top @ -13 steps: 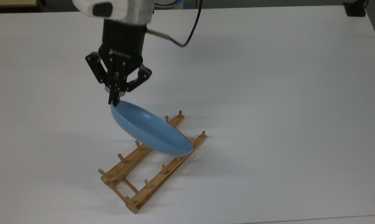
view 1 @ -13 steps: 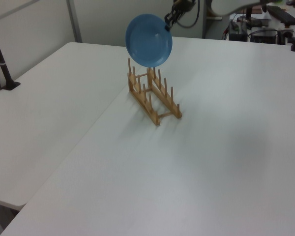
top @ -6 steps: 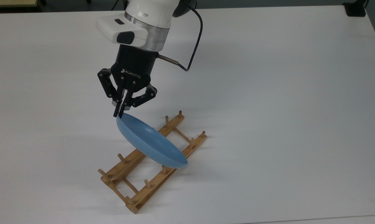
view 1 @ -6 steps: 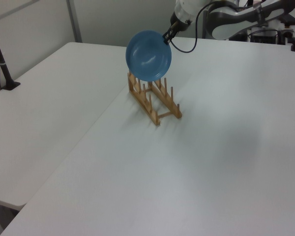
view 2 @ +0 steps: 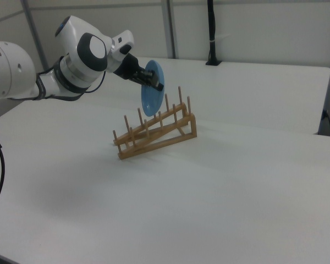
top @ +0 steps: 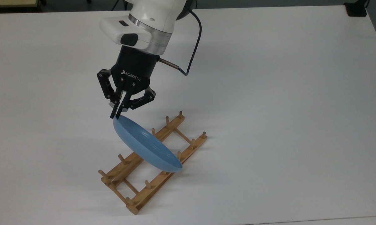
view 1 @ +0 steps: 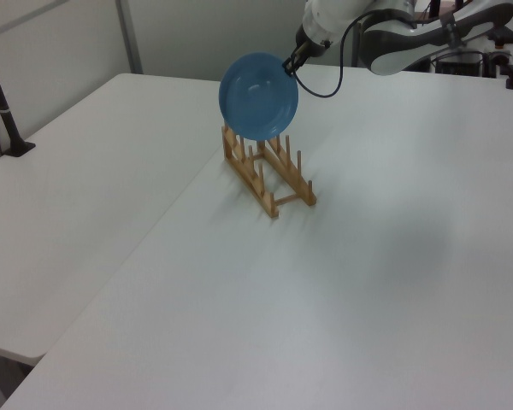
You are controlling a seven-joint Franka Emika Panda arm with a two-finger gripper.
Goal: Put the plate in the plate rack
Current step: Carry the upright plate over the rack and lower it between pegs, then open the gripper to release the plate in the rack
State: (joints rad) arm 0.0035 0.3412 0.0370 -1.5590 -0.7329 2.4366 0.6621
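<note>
While clamped by the gripper (top: 115, 115), plate (top: 145, 146) over rack (top: 150, 162), white table (top: 269, 93).

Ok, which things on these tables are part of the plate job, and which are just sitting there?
Part of the job:
- glossy round blue plate, held on edge over the rack
- light-brown wooden pegged plate rack
- black two-finger gripper, shut on the plate's rim

Just there:
- white table
- black clamped post at the left view's left edge
- black upright pole at the far table edge, right view
</note>
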